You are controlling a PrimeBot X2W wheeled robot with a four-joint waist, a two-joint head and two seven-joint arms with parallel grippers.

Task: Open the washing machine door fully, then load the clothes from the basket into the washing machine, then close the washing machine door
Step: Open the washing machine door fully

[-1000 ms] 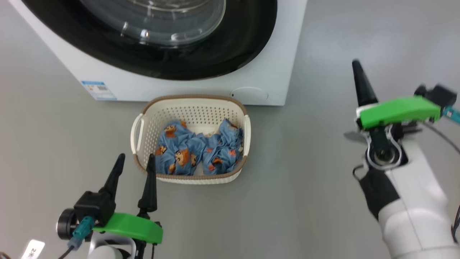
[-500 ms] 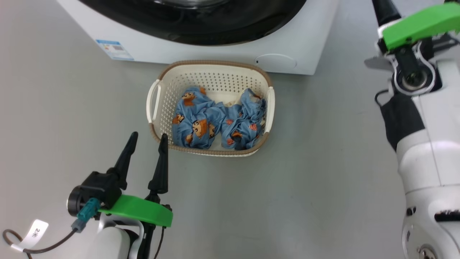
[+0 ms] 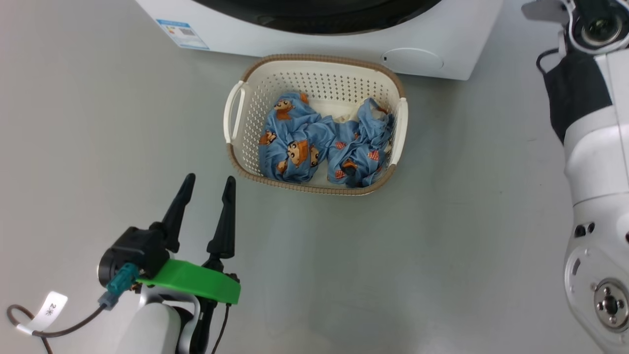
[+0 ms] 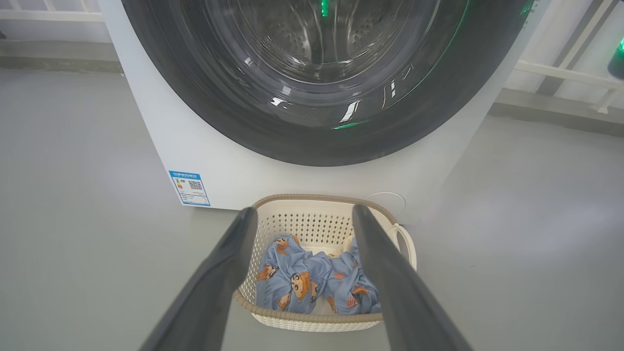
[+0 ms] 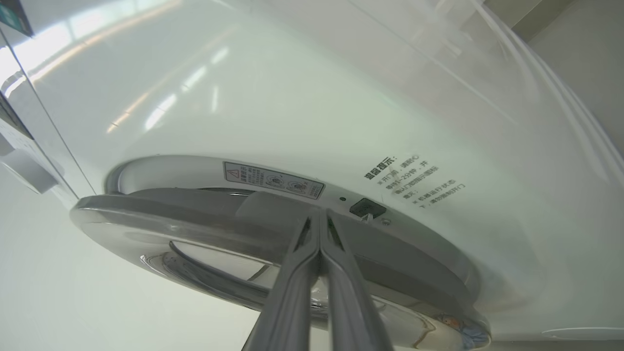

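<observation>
Pointing at the door [image 5: 146, 214] edge with the right end effector [image 5: 319, 217] pinched shut, empty. Holding the left end effector [image 3: 210, 179] spread wide near the basket [image 3: 314, 61] of clothes [image 3: 314, 147], on the floor before the washing machine [image 3: 295, 44]. May slip off the glossy rim, leaving it only ajar.

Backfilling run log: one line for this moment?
washing machine door: not fully open | right hand: shut, tips at its edge | left hand: open, empty | clothes: in basket
</observation>
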